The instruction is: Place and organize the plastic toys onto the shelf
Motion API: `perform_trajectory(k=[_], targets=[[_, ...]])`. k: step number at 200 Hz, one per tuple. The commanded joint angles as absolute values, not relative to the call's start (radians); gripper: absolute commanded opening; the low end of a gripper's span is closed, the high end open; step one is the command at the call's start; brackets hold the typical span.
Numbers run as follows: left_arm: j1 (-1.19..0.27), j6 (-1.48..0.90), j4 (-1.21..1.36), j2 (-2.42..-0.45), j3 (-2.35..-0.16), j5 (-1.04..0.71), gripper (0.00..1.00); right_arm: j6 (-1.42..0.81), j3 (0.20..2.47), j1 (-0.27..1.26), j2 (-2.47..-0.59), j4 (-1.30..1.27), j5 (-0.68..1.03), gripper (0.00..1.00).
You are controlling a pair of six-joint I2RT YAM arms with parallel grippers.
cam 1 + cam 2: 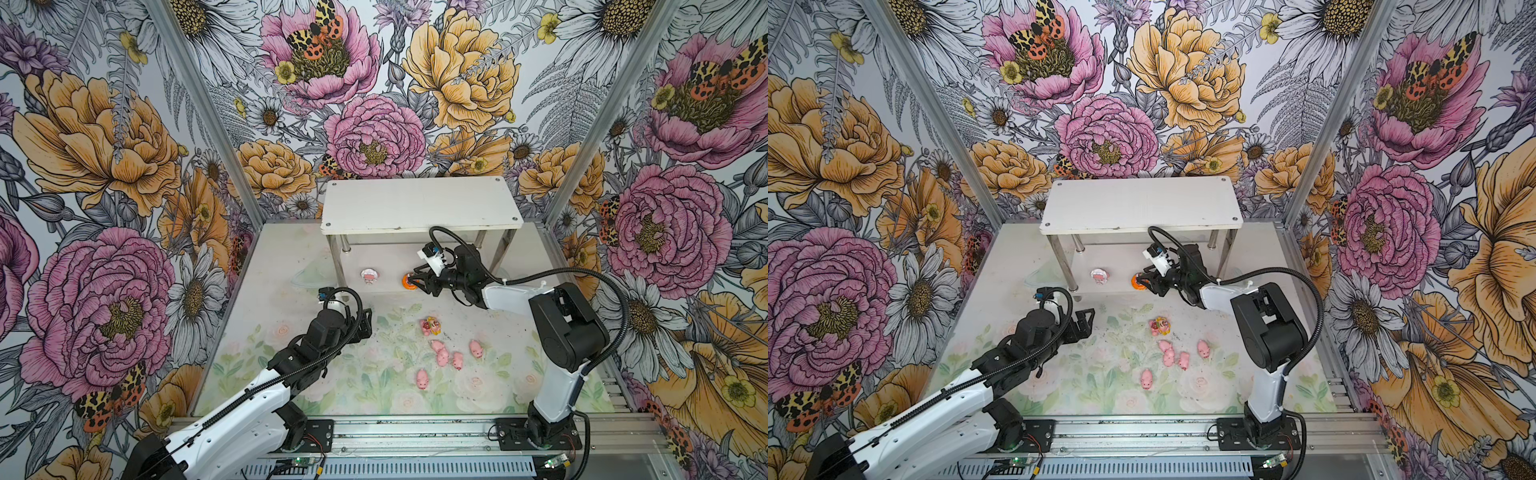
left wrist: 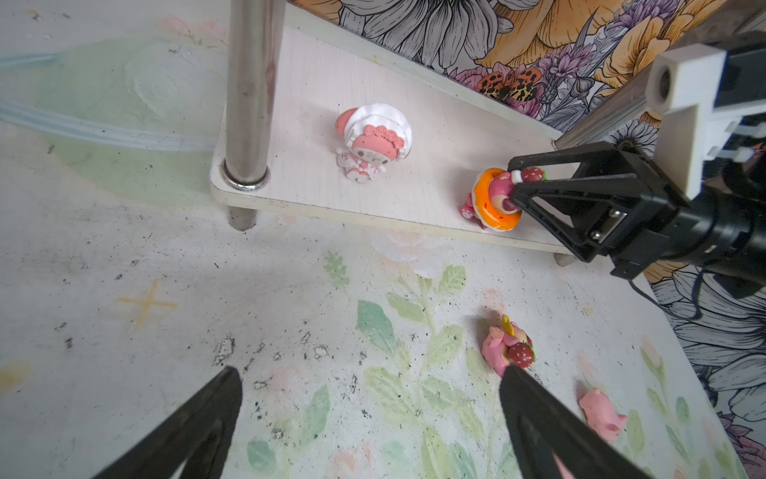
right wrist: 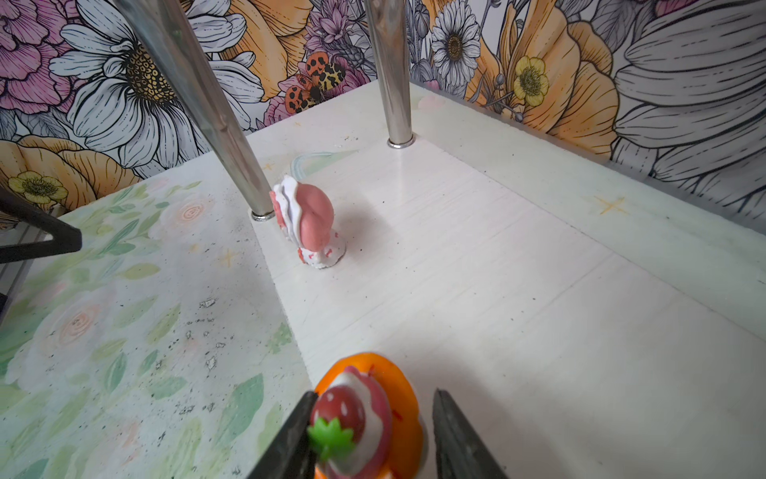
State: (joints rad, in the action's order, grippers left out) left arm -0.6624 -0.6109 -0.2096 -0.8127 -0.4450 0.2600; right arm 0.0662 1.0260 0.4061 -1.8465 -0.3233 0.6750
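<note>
Two claws are in play: on the left, the left claw (image 1: 368, 322) hangs spread wide and empty over the pale flower-printed surface (image 1: 332, 374), near the front left leg of the white two-tier shelf with shiny metal legs (image 1: 415, 203). On the shelf's lower tier stands the round pink-faced plastic toy with the white frilled rim (image 1: 369, 276), upright and well apart from both claws. Right of it, near that tier's front edge, stands the pink-faced plastic toy with the orange ring rim (image 2: 493, 203). The right claw (image 3: 375, 394) straddles it, half spread, one jaw against its strawberry top and the other clear, so it grips nothing. A crooked retreat could drag the toy over the edge, and a lift could strike the top board. Further right, on the surface, lie the yellow-rimmed plastic toy (image 1: 432, 325) on its side and five plain pink plastic pigs (image 1: 442, 356), three bunched closely; grabbing one may scatter its neighbours. No brand, label or writing can be read anywhere.
</note>
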Motion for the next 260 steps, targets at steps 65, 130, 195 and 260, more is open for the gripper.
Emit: perform_trajectory(k=[65, 130, 195, 260], targets=[[-0.652, -0.595, -0.206, -0.807, -0.431, 0.252, 0.99, 0.036, 1.057, 0.397, -1.873, -0.334, 0.722, 0.46], [-0.652, -0.592, -0.209, -0.805, -0.433, 0.252, 0.99, 0.022, 1.065, 0.39, -1.874, -0.344, 0.742, 0.46], [-0.652, -0.592, -0.209, -0.807, -0.433, 0.252, 0.99, 0.003, 1.069, 0.389, -1.878, -0.366, 0.761, 0.52], [-0.65, -0.595, -0.207, -0.807, -0.43, 0.252, 0.99, -0.01, 1.086, 0.389, -1.893, -0.369, 0.776, 0.53]])
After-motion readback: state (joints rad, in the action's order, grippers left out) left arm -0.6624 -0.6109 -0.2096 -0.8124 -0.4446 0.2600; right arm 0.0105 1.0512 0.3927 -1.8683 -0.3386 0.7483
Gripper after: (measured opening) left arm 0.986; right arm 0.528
